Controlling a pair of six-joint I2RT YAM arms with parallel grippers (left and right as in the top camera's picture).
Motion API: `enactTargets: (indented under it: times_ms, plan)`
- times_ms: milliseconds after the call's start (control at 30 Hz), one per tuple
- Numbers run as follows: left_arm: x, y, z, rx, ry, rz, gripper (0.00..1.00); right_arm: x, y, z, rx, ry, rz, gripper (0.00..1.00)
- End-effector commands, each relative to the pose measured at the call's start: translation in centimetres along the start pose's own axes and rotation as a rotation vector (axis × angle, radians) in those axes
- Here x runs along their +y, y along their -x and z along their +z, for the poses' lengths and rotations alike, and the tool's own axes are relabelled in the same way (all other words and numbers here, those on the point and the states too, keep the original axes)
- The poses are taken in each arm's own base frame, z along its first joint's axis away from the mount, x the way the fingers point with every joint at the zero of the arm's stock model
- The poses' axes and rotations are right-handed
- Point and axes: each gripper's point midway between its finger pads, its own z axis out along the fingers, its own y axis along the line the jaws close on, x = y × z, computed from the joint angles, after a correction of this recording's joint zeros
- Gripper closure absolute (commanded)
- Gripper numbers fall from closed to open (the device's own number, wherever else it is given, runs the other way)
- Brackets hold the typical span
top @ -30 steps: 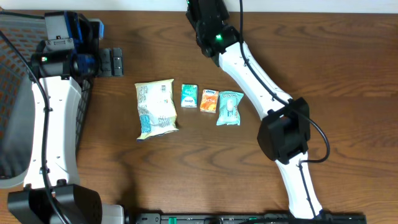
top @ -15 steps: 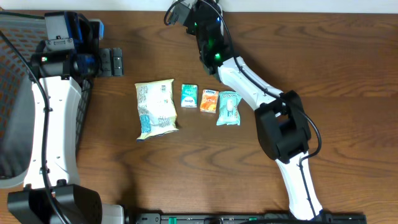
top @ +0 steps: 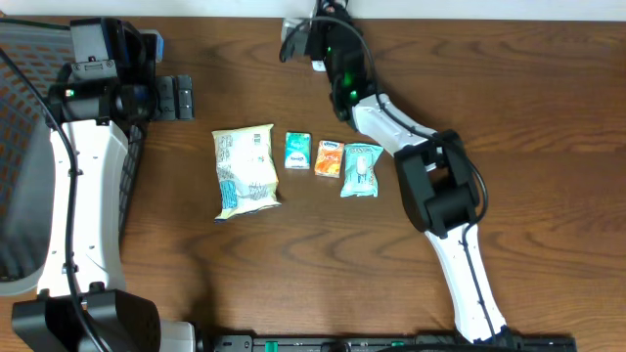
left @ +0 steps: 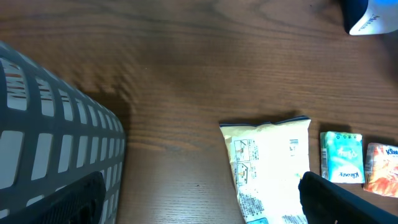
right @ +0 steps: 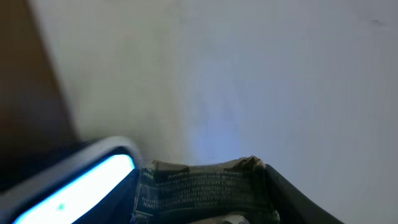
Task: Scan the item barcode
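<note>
The right pincer grips a crinkled packet beside the blue-lit scanner; the left pincer gapes wide near a grey mesh basket.

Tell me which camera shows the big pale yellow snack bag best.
The overhead view: the big pale yellow plastic snack bag lies whole and uncovered. The left wrist view catches only the bag's upper part, cut off at the frame's bottom edge. The right wrist view does not show it.

Wooden table — bag, three packets
</note>
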Motion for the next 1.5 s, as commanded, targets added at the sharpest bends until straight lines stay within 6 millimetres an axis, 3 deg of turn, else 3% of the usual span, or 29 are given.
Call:
enactTargets:
  times_ms: [0, 367, 500, 633, 800, 933, 1067, 1167, 1467]
  plan:
    - [0.0, 0.3, -0.2, -0.007, 0.005, 0.015, 0.02, -1.4, 1.2, -0.2, -0.045, -0.034, -0.037, 0.55]
    - [0.0, 0.3, -0.2, -0.007, 0.005, 0.015, 0.02, -1.5, 1.7, -0.2, -0.063, -0.032, 0.067, 0.59]
    - [0.0, 0.3, -0.2, -0.007, 0.005, 0.015, 0.02, -2.9, 2.1, -0.5, -0.071, -0.049, 0.185, 0.62]
    - [0.0, 0.3, -0.2, -0.007, 0.005, 0.015, 0.02, -7.5, 2.2, -1.3, -0.081, -0.112, 0.319, 0.61]
    - [0.0, 0.3, -0.2, -0.007, 0.005, 0.015, 0.02, -16.6, 0.7, -4.0, -0.023, -0.268, 0.569, 0.59]
    - [0.0, 0.3, -0.2, -0.007, 0.005, 0.015, 0.03, -20.1, -0.3, -6.7, 0.085, -0.254, 0.710, 0.60]
    - [0.0, 0.3, -0.2, -0.007, 0.005, 0.015, 0.02, -19.5, -1.4, -10.0, 0.222, -0.089, 0.879, 0.59]
    - [0.0, 0.3, -0.2, -0.007, 0.005, 0.015, 0.02, -17.3, -3.8, -13.3, 0.404, 0.021, 1.066, 0.52]
    - [0.0, 0.3, -0.2, -0.007, 0.005, 0.015, 0.02, -6.9, -13.9, -23.3, 1.012, 0.415, 1.301, 0.54]
